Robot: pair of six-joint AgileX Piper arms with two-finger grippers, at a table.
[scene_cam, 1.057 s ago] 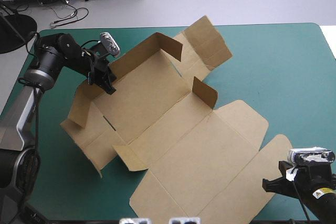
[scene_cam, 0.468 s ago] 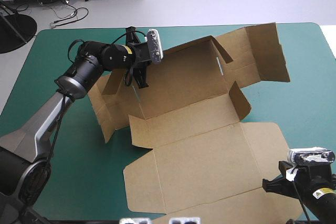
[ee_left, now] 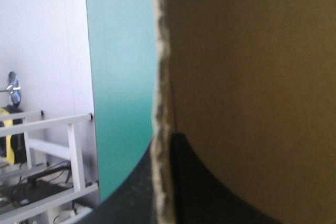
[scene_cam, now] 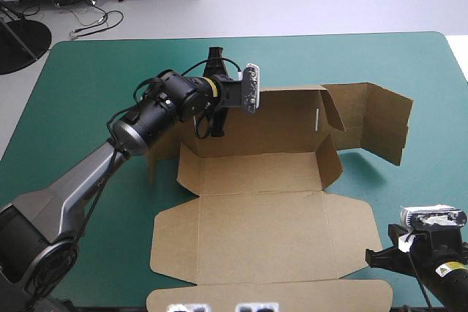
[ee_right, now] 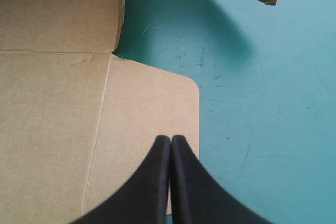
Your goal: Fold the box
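In the high view we see the box [scene_cam: 256, 210] in the middle of the teal-green cover [scene_cam: 88, 78]. Its wide lid lies flat toward the near edge, and its far long wall stands up. The left gripper [scene_cam: 210, 123] grips this wall near its left end. We judge that it holds the wall upright so the side flaps can be tucked. The right gripper [scene_cam: 376, 257] stands low at the near right corner, by the lid's corner.

In the left wrist view the raw edge of the board runs between the black fingers [ee_left: 210, 192]. They are almost closed, with the sheet pinched between them.

In the right wrist view the right gripper has its fingers pressed together into one point and holds nothing. It is over the lid's rounded corner, perhaps ready to press it down.
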